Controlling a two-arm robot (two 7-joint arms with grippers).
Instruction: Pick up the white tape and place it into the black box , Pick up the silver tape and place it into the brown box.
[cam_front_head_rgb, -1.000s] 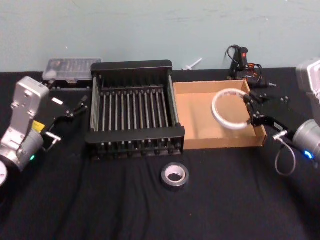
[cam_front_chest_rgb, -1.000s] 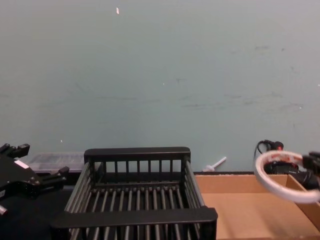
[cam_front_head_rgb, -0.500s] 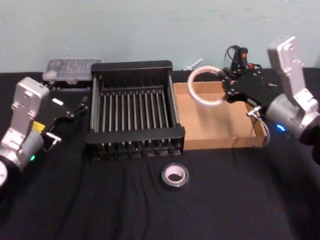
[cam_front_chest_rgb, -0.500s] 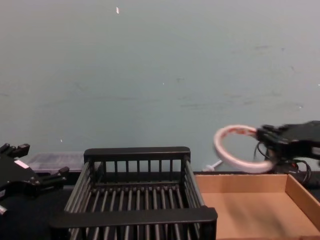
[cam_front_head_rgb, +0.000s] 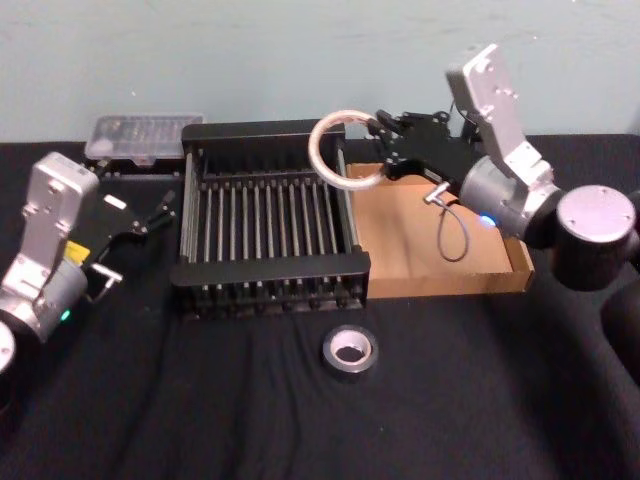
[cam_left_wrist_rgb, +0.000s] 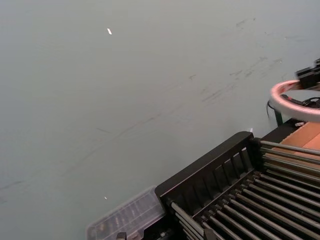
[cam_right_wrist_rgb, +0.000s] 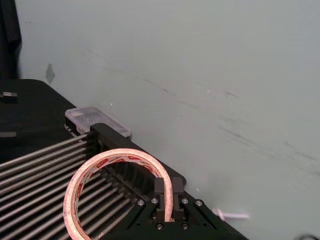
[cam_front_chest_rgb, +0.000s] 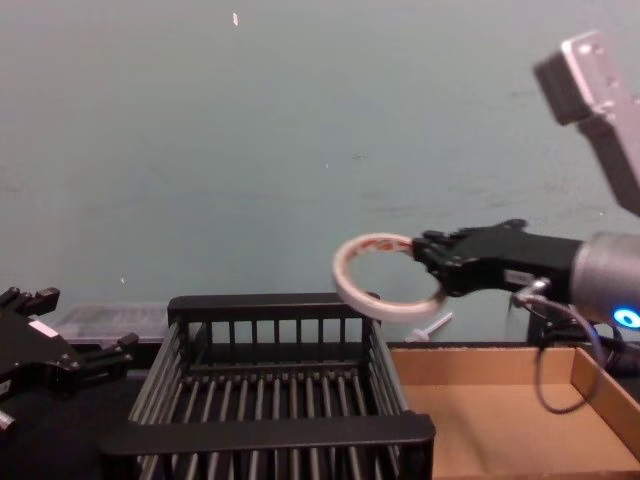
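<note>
so the first half is close but not done: the right gripper (cam_front_head_rgb: 383, 145) has its fingers pinched shut on the rim of the white tape (cam_front_head_rgb: 345, 149), and the roll hangs in the air over the right rear corner of the black box (cam_front_head_rgb: 265, 275), not set down in it yet. in the chest view the white tape (cam_front_chest_rgb: 380, 277) sits above the crate's back rim, tilted, well clear of the bars. the silver tape (cam_front_head_rgb: 350, 351) lies flat on the black table (cam_front_head_rgb: 460, 400) in front of both boxes, untouched, and the brown box (cam_front_head_rgb: 400, 250) has nothing in it, so that whole second half is still to do.

the left gripper (cam_front_head_rgb: 150, 217) is parked off to the left of the crate, fingers spread wide, holding nothing.

compared with a second ago: the roll was hanging over the right side of the brown box, half a second ago it was over that box's back left corner, and now it has crossed to the crate's edge. the silver roll and the left arm haven't budged.
</note>
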